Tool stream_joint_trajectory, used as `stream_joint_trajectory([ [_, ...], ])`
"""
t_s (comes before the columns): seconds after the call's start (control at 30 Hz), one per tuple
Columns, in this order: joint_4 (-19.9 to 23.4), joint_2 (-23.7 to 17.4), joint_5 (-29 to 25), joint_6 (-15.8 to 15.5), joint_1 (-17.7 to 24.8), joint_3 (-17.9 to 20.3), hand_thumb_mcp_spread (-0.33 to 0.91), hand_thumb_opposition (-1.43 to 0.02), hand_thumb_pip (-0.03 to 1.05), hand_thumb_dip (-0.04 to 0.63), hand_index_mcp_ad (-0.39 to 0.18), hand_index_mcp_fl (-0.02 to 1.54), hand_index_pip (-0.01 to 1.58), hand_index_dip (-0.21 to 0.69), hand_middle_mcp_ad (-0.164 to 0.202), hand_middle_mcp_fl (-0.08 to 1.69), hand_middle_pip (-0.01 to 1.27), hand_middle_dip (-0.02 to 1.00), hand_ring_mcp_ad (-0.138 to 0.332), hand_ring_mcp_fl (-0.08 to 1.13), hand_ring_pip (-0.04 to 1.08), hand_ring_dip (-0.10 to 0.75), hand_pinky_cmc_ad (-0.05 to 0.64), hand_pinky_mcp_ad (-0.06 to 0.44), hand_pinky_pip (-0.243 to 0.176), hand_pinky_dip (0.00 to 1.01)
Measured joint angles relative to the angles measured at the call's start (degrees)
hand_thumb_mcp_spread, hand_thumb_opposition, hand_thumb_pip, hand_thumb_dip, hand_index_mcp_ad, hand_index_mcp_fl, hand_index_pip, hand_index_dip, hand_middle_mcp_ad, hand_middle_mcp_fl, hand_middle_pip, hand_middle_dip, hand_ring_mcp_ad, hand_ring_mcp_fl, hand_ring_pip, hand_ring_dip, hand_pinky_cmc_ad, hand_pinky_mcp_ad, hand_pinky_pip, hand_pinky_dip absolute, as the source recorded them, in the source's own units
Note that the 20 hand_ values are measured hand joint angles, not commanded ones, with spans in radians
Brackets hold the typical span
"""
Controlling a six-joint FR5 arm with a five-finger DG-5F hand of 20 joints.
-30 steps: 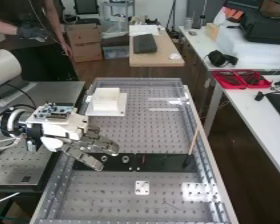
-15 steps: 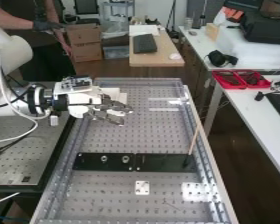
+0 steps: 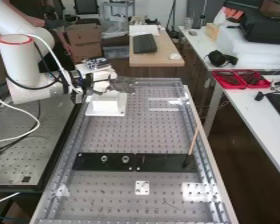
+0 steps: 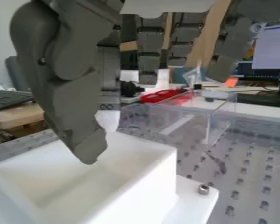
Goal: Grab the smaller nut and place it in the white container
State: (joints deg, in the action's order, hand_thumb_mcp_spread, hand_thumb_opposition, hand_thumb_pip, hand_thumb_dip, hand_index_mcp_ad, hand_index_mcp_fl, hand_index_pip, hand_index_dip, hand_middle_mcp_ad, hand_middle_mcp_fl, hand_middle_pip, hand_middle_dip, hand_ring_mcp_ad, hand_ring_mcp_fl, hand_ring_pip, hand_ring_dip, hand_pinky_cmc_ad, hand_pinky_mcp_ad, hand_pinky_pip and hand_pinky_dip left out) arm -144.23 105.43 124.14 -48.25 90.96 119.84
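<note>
- High view: hand (image 3: 122, 86) over white container (image 3: 106, 104); spread or pinching, can't tell
- Upright, opening facing up; long axis unclear
- Larger nut (image 3: 104, 158), bearing (image 3: 125, 159) on black bar (image 3: 164, 162)

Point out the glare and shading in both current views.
High view: glare whitens a patch of the perforated bench at the near right; the flat bar stays dark. Wrist view: soft grey shading inside the white container, its outer wall brighter; a lit screen glows behind.
</note>
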Motion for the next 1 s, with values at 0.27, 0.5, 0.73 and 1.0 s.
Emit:
stream_joint_trajectory([
  [0.27, -1.8, 1.1, -1.1, 0.5, 1.2, -1.1, 0.50, -0.94, 0.58, 0.222, -0.202, 0.35, 1.48, 0.080, 0.052, 0.23, 0.13, 0.32, 0.087, 0.03, 0.10, 0.152, 0.363, 0.293, 0.052, 0.21],
  [0.5, -1.9, 0.9, -4.7, 2.2, 0.7, -1.2, 0.44, -0.88, 0.63, 0.222, -0.202, 0.05, 1.18, 0.037, 0.052, 0.17, 0.13, 0.32, 0.087, 0.03, 0.10, 0.152, 0.367, 0.293, 0.037, 0.27],
  [0.73, -1.3, -2.2, -12.1, 4.3, -0.6, -1.0, 0.39, -0.86, 0.64, 0.218, -0.202, -0.01, 1.03, 0.016, 0.051, 0.13, 0.13, 0.32, 0.087, 0.01, 0.10, 0.152, 0.367, 0.293, 0.014, 0.35],
  [1.0, -3.5, -8.2, -26.5, 7.8, -3.2, -3.6, 0.34, -0.84, 0.64, 0.218, -0.188, -0.01, 0.98, 0.000, 0.061, 0.13, 0.13, 0.32, 0.096, 0.01, 0.10, 0.152, 0.367, 0.293, -0.037, 0.42],
])
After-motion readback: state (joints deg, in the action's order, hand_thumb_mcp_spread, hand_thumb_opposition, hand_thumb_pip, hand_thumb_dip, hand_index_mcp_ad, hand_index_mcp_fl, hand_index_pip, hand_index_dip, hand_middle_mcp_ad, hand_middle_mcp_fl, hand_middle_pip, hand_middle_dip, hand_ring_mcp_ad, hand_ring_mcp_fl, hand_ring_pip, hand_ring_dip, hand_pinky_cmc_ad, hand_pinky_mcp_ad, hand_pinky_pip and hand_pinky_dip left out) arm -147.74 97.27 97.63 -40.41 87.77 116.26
